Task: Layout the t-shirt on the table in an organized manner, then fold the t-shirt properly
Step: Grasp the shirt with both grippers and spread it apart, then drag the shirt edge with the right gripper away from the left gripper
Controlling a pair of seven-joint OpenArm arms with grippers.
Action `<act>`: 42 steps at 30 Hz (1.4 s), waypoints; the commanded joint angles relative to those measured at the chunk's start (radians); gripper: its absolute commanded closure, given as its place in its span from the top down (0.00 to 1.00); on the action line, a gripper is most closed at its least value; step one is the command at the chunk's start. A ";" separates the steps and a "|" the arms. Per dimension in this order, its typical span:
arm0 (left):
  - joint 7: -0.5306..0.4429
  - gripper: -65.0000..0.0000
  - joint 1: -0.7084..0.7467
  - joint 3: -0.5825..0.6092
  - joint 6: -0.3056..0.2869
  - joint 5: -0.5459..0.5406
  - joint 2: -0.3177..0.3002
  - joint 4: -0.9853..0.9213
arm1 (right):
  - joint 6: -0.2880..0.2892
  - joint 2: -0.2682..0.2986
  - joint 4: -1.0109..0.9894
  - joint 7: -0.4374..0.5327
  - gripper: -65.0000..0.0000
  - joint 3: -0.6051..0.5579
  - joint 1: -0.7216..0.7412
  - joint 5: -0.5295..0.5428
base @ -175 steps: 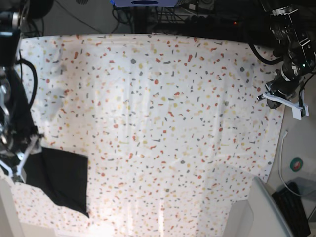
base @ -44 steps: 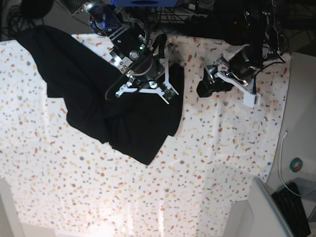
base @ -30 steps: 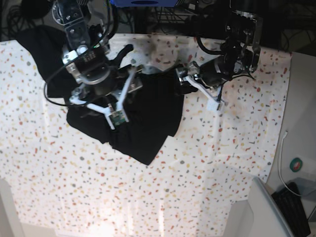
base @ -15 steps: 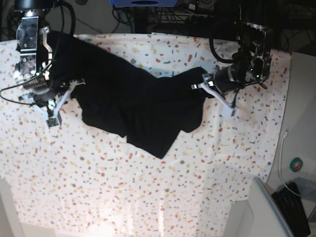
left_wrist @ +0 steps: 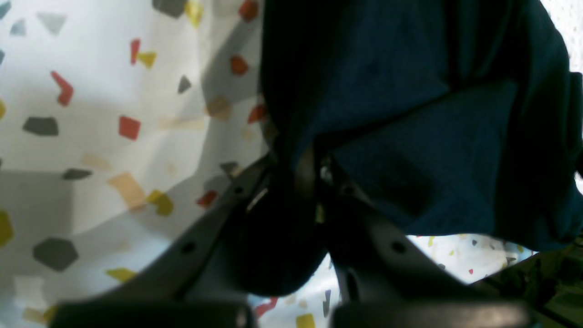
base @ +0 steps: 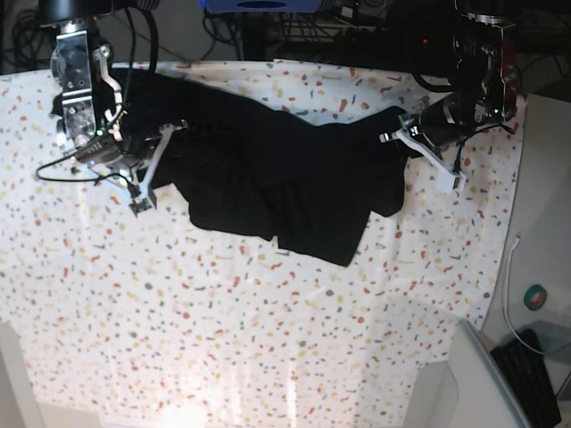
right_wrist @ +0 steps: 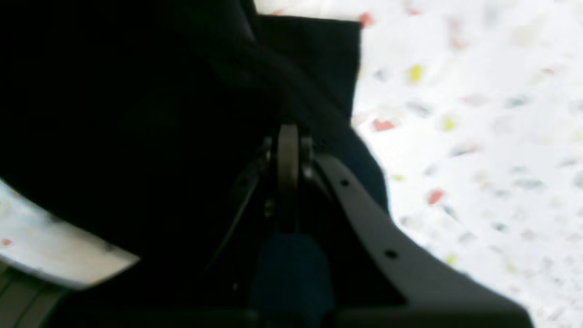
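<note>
Over table [base: 268, 357]: left pincer [base: 412, 141] and right pincer [base: 150, 165] each pinching t-shirt [base: 285, 178].

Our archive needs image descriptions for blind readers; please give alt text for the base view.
A black t-shirt is stretched between two robot claws above a speckled table, right claw and left claw each shut on an end.
</note>
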 commanded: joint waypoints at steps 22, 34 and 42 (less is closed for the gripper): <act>-0.015 0.00 -0.142 0.006 0.115 -0.015 -0.017 0.011 | -0.003 0.033 0.124 -0.191 0.00 -0.002 0.302 -0.004; -0.015 0.00 -0.113 0.006 0.115 -0.015 -0.017 0.021 | -0.003 -0.164 -0.022 -0.068 0.61 -0.265 0.337 -0.010; -0.015 0.00 -0.090 -0.003 0.115 -0.015 -0.017 0.019 | -0.004 -0.165 -0.326 0.102 0.61 -0.263 0.448 -0.009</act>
